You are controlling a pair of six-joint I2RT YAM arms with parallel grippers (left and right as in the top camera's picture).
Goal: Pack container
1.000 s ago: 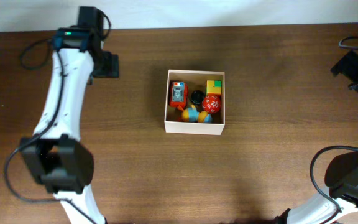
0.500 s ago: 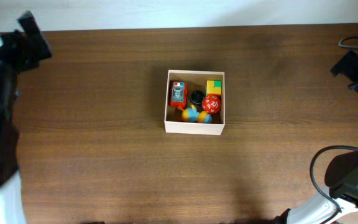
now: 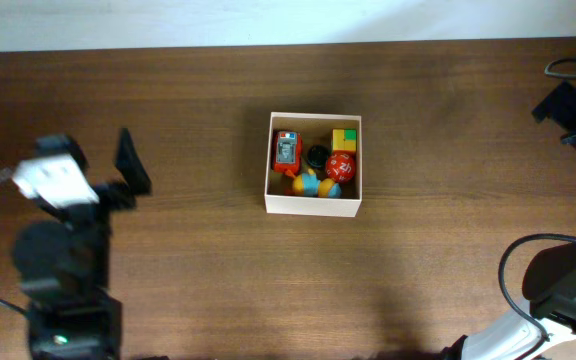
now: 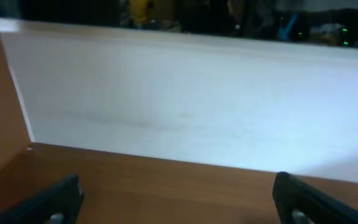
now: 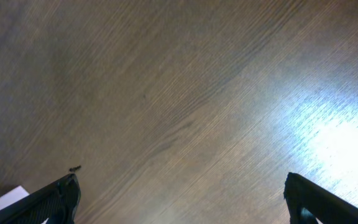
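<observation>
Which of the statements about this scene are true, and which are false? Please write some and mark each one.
1. The container holds several toys. True.
2. The left end effector grips a toy. False: it is open and holds nothing.
3. A yellow-green cube lies in a corner of the container. True.
4. The red ball lies on the table, outside the container. False: it is inside the container, beside the cube.
5. The right end effector is open above bare table. True.
</observation>
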